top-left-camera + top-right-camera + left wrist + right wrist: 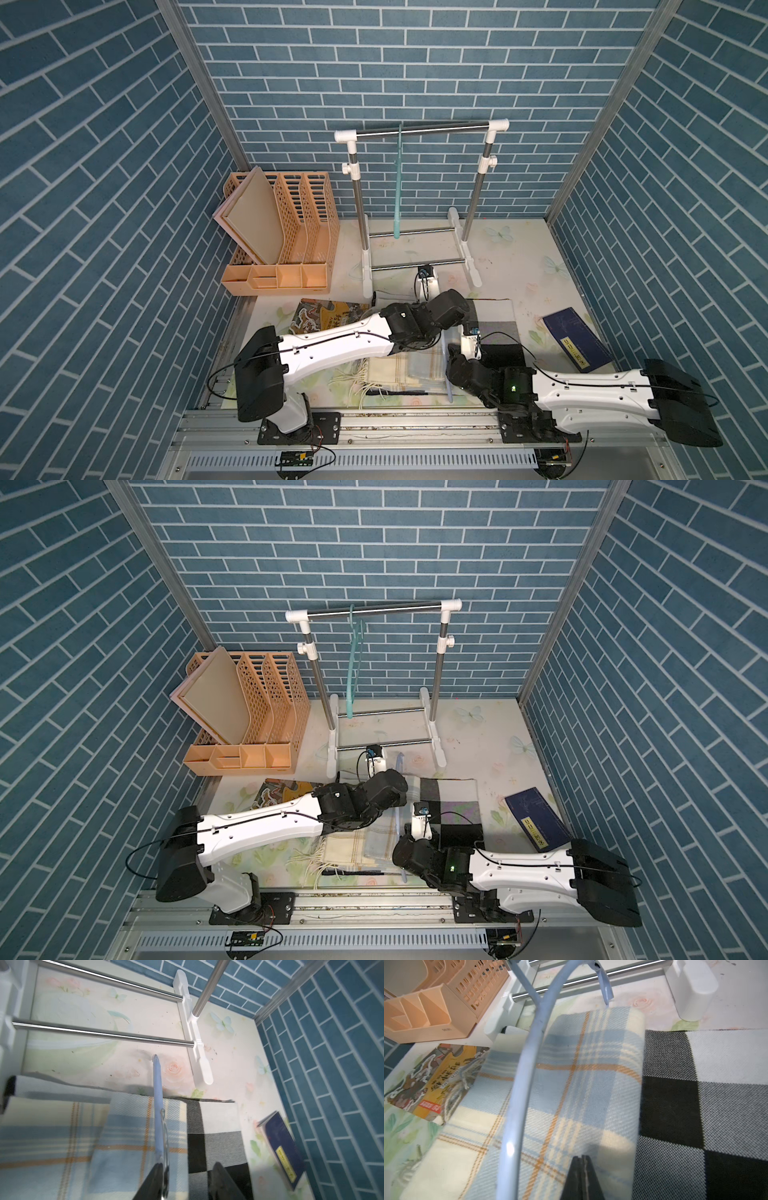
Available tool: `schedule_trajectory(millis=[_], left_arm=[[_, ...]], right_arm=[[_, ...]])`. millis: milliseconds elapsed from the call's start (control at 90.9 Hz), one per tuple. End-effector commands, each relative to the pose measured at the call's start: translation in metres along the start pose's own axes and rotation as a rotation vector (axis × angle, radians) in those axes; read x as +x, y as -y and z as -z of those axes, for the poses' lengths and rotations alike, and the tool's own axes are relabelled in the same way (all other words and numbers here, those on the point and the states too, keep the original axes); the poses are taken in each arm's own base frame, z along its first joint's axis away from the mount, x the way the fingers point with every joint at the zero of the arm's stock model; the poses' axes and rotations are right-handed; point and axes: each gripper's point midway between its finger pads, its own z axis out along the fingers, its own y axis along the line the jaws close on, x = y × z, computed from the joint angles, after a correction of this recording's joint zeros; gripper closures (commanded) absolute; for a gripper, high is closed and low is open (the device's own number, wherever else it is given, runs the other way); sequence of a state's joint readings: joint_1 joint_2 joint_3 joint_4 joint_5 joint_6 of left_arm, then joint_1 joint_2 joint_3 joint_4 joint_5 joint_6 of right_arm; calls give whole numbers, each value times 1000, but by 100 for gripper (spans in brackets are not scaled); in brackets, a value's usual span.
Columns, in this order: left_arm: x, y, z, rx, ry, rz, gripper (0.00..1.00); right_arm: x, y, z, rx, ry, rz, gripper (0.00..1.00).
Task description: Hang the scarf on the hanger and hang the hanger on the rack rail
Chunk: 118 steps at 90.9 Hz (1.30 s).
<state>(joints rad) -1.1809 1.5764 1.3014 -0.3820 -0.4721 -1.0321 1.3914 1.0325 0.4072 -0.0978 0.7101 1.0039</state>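
Folded plaid scarf, blue, cream, orange lines; hanger apparently across it.

We see a scarf in a plaid of pale blue and cream, crossed by thin orange lines, with a cream fringe. The hanger is pale lavender-blue. A cloth is checked in black, white and grey. The counter bears pastel roses, leaves and butterflies. The walls are blue brick with white joints. The file rack is peach, and the book is navy with a yellow label.
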Motion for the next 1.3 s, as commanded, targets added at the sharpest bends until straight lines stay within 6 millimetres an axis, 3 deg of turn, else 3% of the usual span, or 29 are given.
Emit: schedule_trajectory(millis=[0,110,275,539,759,935,1045,1155,1287], left_arm=[[0,3,-1,7,0,-5,66],[-1,5,-2,10,-2,-4,67],[0,11,-4,21,-9,-6,66],[4,22,-12,39,-28,-7,65],[7,33,-18,54,-41,-8,65],[11,41,-21,65,-50,-12,65],[15,43,-22,69,-57,-15,65],[16,44,-24,72,-60,-16,65],[14,48,-24,79,-58,-11,65]], right_arm=[[-6,6,6,6,14,17,83],[-19,14,16,20,54,0,66],[-37,24,35,27,85,-4,54],[-50,-7,48,-122,69,58,39],[-49,-20,33,-75,58,81,36],[-45,4,17,42,92,3,36],[-40,5,6,4,67,-25,36],[-46,-2,9,-50,95,-48,36],[-53,5,23,-95,159,-100,36]])
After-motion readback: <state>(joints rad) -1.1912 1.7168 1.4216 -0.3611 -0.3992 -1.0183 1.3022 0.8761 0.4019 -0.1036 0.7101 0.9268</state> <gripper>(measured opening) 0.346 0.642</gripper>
